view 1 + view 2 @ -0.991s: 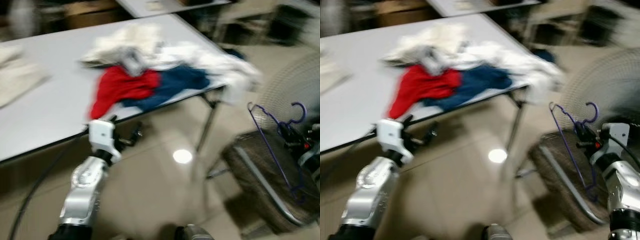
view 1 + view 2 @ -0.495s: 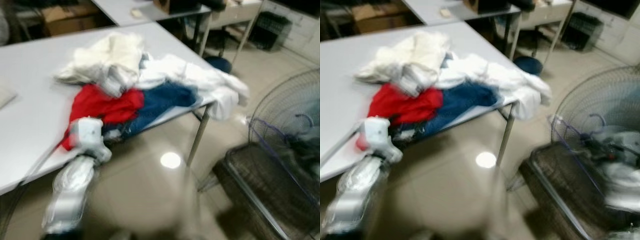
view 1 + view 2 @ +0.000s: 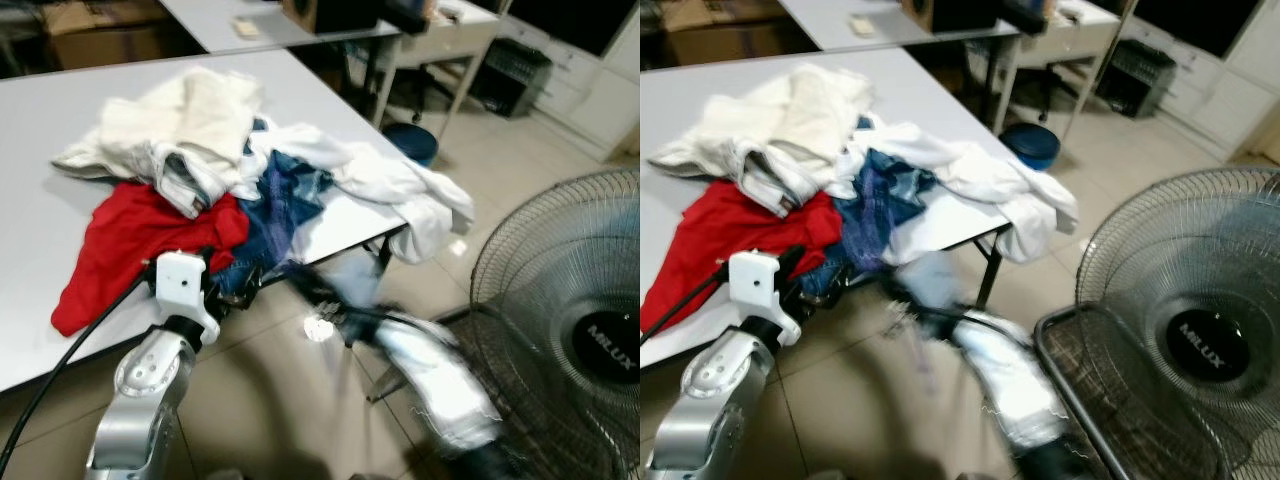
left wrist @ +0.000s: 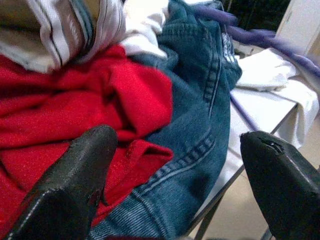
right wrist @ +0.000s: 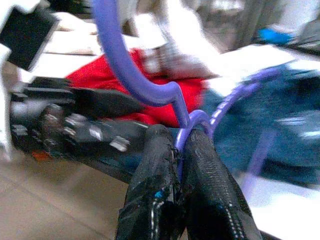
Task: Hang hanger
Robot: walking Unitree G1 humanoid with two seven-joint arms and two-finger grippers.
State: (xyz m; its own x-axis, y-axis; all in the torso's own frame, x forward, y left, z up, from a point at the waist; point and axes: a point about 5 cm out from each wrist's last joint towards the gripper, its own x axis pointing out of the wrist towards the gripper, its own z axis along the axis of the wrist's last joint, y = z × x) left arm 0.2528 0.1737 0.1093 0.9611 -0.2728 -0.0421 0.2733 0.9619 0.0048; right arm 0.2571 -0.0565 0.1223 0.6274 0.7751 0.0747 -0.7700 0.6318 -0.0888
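Note:
A purple plastic hanger (image 5: 120, 60) is pinched at the base of its hook by my right gripper (image 5: 182, 145), which is shut on it. In the eye views the right arm (image 3: 425, 375) is a blur reaching left toward the table edge, with the hanger a faint purple streak (image 3: 875, 215) over the jeans. My left gripper (image 4: 177, 145) stands open, fingers (image 4: 80, 170) wide apart, just over a red garment (image 4: 75, 95) and blue jeans (image 4: 200, 100) at the table's front edge. The hanger's purple bar (image 4: 250, 35) passes beyond those fingers.
A grey table (image 3: 60, 110) carries a heap of white, red and denim clothes (image 3: 200, 120). A large standing fan (image 3: 570, 330) is at the right, a dark-seated chair (image 3: 1110, 400) below it. A blue stool (image 3: 1030, 145) and desks stand behind. Tiled floor lies between.
The camera has turned and lifted. My right arm has swung from beside the fan leftward to the table edge, carrying the purple hanger. The left arm holds its place.

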